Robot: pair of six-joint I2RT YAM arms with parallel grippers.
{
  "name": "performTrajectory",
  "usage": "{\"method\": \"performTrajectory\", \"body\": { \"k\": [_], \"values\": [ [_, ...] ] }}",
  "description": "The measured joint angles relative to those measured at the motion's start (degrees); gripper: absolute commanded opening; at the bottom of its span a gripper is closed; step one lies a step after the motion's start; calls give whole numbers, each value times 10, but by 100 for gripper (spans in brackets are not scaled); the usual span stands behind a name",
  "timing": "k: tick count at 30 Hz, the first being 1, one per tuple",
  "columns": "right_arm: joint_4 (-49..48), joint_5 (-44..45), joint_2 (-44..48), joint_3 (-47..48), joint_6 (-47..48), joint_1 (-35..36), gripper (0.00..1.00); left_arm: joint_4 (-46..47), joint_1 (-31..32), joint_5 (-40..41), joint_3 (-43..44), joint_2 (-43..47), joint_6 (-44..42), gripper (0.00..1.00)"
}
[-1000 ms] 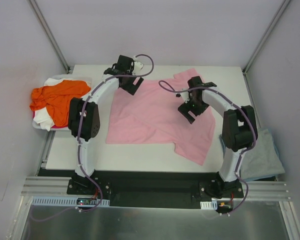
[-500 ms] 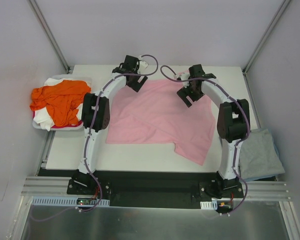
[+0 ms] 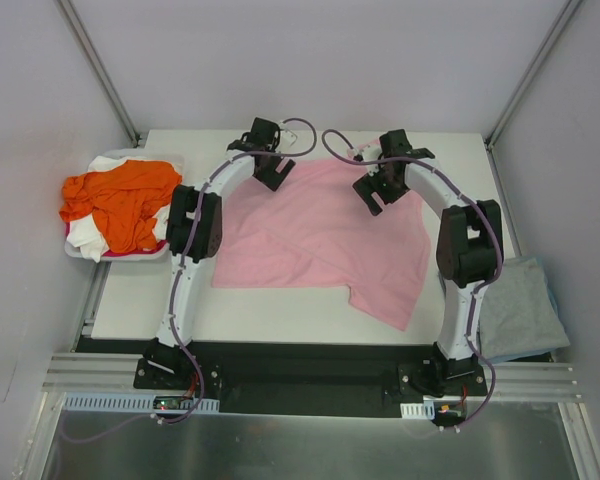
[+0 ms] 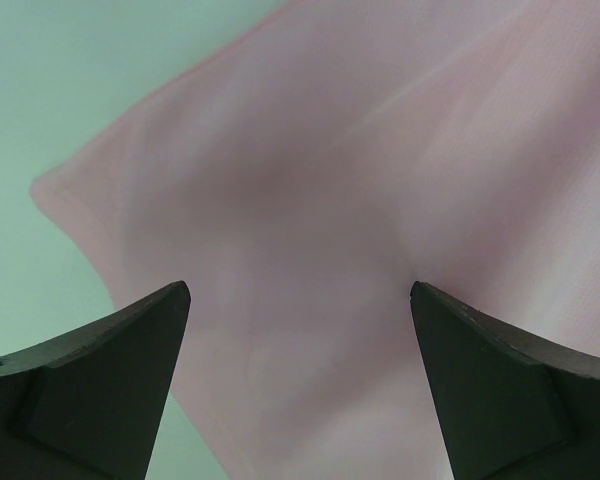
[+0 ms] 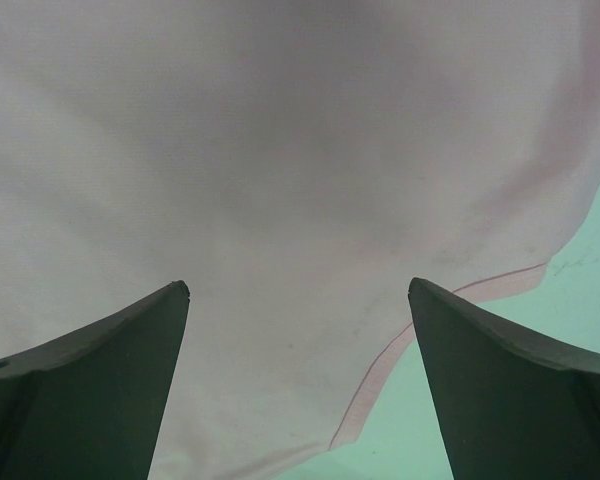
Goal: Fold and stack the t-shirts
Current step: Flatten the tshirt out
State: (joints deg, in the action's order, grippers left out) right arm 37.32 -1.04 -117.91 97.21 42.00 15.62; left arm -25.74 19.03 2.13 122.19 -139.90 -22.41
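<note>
Overhead view: the light pink t-shirt [image 3: 320, 235] lies spread at the centre of the desk [image 3: 270, 315]. Its near edge is straight along the left part, and a flap runs out toward 5 o'clock.

The left hand [image 3: 275, 176] stands over the shirt's 11 o'clock corner. In the left wrist view both of its fingers [image 4: 100, 380] are spread wide with nothing between them. Pink cloth fills the gap below, and bare desk shows at 9 to 10 o'clock beyond the cloth's edge.

The right hand [image 3: 372, 200] stands over the shirt's 1 o'clock area. In its wrist view its fingers [image 5: 90, 380] are likewise spread wide and empty. Pink cloth lies beneath, and a hemmed edge crosses at 4 to 5 o'clock, with bare desk beyond it.

It cannot be told whether either hand's fingertips touch the cloth.

A crumpled orange t-shirt [image 3: 115, 195] lies at the desk's 9 o'clock, heaped in a pale tray [image 3: 115, 256]. A white t-shirt [image 3: 86, 240] shows under and around it.

A grey-blue t-shirt [image 3: 520, 315] lies flat at about 4 o'clock, on the desk's near right corner and just beside the right arm's base. It is only a little apart from the pink shirt.
</note>
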Motion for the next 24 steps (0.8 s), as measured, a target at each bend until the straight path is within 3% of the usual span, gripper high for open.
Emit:
{"method": "performTrajectory", "body": {
  "k": [6,18,24],
  "values": [
    [49,-19,0,14,3,0,97,0,1,-1,-78,49,0,93],
    [87,-25,18,0,12,0,96,1,6,-6,-216,261,-12,93],
    [129,-38,22,0,26,0,97,2,45,-5,-316,339,-26,93]
  ]
}}
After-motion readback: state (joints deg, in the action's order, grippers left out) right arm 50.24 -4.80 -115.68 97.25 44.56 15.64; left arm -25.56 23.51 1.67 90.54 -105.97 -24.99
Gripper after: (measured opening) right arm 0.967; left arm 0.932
